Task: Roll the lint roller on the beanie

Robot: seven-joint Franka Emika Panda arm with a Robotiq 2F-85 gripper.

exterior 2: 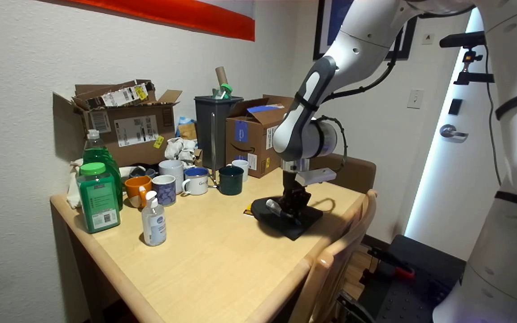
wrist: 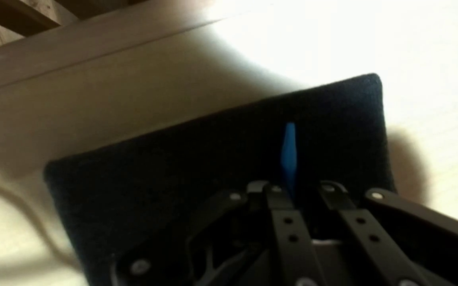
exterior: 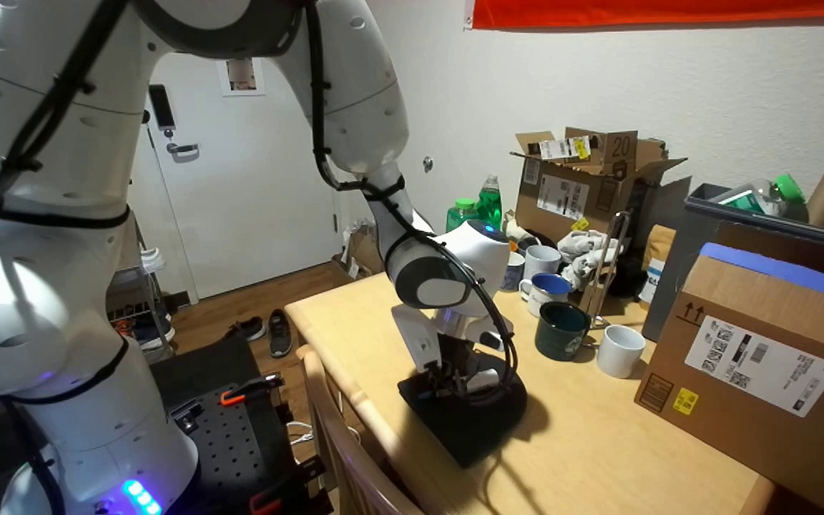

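The black beanie lies flat near the chair-side edge of the table, its square end filling much of the wrist view. Low over its middle, my gripper points down, shut on the lint roller. In the wrist view the blue handle sticks out from between the fingers. The lint roller's pale head shows on the far side of the gripper from the handle tip, tilted over the beanie. Whether the head presses on the fabric I cannot tell. Part of the handle is hidden by the fingers.
Behind the beanie stand a dark green mug, a white mug and several other mugs. A large cardboard box is beyond them. A sanitizer bottle and a green jar stand farther along. A chair borders the table edge.
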